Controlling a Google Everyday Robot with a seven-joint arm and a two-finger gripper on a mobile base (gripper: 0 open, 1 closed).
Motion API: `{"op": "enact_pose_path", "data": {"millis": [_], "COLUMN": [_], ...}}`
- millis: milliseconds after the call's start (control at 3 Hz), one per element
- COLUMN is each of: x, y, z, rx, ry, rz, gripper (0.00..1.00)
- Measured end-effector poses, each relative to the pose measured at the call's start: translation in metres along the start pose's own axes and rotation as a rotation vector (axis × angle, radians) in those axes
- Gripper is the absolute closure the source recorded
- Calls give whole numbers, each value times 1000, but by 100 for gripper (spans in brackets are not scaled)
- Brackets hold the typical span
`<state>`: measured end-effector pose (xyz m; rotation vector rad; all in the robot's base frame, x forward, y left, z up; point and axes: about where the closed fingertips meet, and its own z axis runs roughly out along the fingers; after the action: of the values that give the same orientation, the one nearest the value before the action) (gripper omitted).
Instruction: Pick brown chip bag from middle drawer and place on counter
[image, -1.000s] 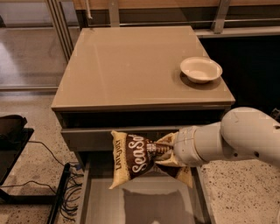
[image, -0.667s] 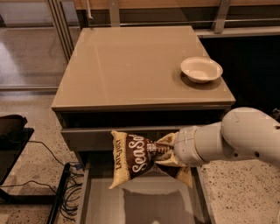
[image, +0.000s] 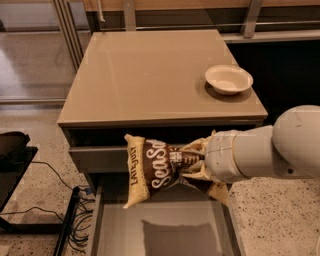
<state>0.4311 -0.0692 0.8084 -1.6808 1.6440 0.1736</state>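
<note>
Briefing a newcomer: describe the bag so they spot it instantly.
Find the taupe counter with the white bowl. Below its front edge, above the middle drawer, the gripper pinches the brown chip bag, the only crinkly thing, lettered "Sea Salt".

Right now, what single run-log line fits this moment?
hand: shut on brown chip bag, above open middle drawer | bag: in air, not yet on counter | white bowl: on counter, far right
</note>
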Motion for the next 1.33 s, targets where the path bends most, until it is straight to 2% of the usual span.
{"op": "enact_pose_path", "data": {"millis": [333,1000,1333], "x": [-38,-42,-48], "y": [-29,-32,-66], "z": [-65,-57,-39], "rx": [112,93,88], "ry": [-4,-4,-38], "rz": [-67,-87,-176], "gripper": [100,100,100]}}
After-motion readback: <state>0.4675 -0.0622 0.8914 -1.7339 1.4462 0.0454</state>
